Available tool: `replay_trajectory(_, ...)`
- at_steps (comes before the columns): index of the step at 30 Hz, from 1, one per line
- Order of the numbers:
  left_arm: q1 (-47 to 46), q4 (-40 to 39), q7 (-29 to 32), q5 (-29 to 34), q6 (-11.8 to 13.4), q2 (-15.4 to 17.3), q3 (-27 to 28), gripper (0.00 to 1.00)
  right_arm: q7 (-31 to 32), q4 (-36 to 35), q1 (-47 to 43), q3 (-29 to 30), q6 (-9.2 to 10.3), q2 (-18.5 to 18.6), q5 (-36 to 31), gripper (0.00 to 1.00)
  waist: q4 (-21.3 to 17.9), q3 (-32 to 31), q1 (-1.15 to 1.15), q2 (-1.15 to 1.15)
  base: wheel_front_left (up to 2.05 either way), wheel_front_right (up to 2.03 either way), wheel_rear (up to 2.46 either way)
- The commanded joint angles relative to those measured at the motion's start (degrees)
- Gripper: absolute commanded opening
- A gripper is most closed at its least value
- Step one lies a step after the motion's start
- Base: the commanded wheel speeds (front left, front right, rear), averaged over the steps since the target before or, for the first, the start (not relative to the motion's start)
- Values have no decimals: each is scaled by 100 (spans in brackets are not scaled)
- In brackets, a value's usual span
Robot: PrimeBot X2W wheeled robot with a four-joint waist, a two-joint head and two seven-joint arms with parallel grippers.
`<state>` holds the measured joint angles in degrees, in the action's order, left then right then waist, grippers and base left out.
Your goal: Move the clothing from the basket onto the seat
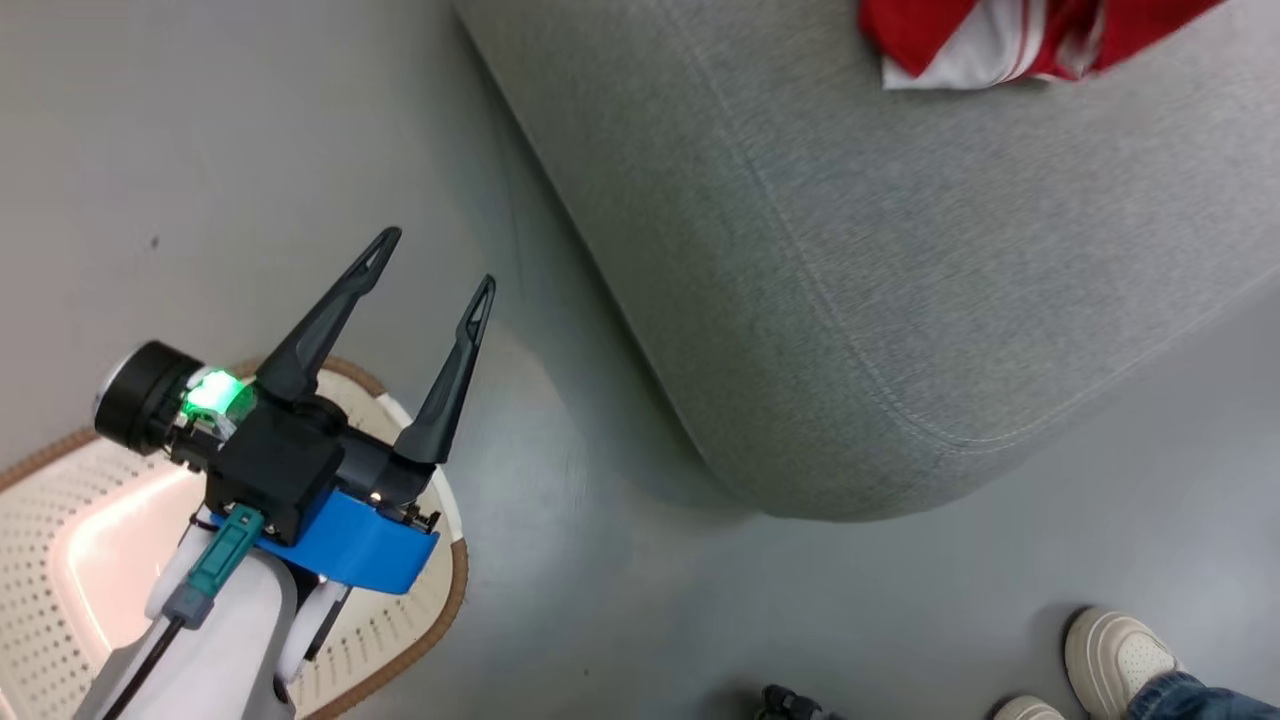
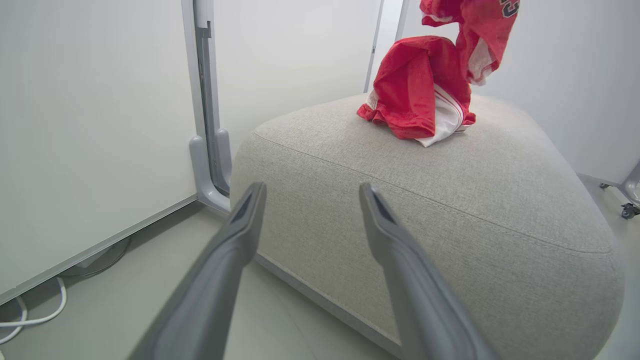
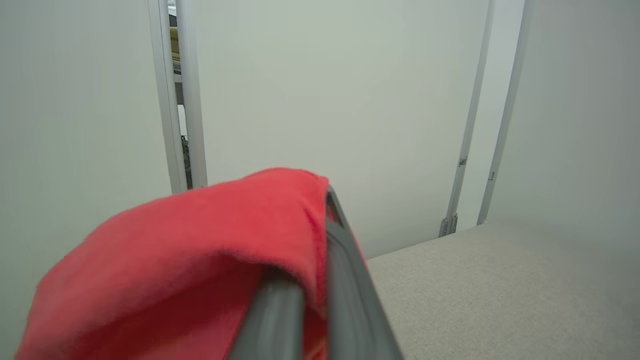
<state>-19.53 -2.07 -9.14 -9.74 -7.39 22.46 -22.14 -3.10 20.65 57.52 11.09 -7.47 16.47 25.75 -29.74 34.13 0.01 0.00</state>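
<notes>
My left gripper stands open and holds nothing, above the cream basket, whose visible floor is bare. In the left wrist view its gripper points at the near corner of the grey seat. The red and white clothing lies heaped on the far part of the seat, and a red piece hangs down to it from above. The head view catches the clothing at its top edge, on the seat. My right gripper is shut on red clothing draped over its fingers, above the seat.
A person's pale shoes stand on the grey floor at the lower right, near the seat's corner. White wall panels with a grey upright post stand behind the seat. A white cable lies on the floor by the wall.
</notes>
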Motion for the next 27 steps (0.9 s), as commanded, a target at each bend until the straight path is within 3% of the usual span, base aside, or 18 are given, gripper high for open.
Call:
replay_trajectory(1, -129, -192, 67, 12, 3, 63, 12, 100, 2, 200, 259, 129, -5, 55, -61, 0, 217, 470, -1, 0, 0, 0, 0)
replay_trajectory(7, -360, -754, 251, 134, 13, 95, -115, 100, -62, 1211, 693, 660, -4, 394, -270, 0, 505, 859, -1, 0, 0, 0, 0)
replay_trajectory(11, -465, -953, 303, 188, 21, 99, -177, 100, -216, 1882, 746, 805, -3, 350, -443, 0, 642, 1001, -1, 0, 0, 0, 0)
replay_trajectory(25, -501, -873, 154, 200, 133, 76, -237, 100, -583, 3237, 930, 698, -4, 382, -1053, 0, 860, 1056, -1, 0, 0, 0, 0)
replay_trajectory(26, -510, -851, 139, 188, 131, 65, -243, 100, -606, 3279, 965, 687, -3, 407, -1043, 16, 872, 1043, -1, 0, 0, 0, 0)
replay_trajectory(27, -515, -816, 123, 177, 128, 57, -252, 100, -614, 3320, 987, 664, -3, 397, -1020, 42, 881, 1024, -1, 0, 0, 0, 0)
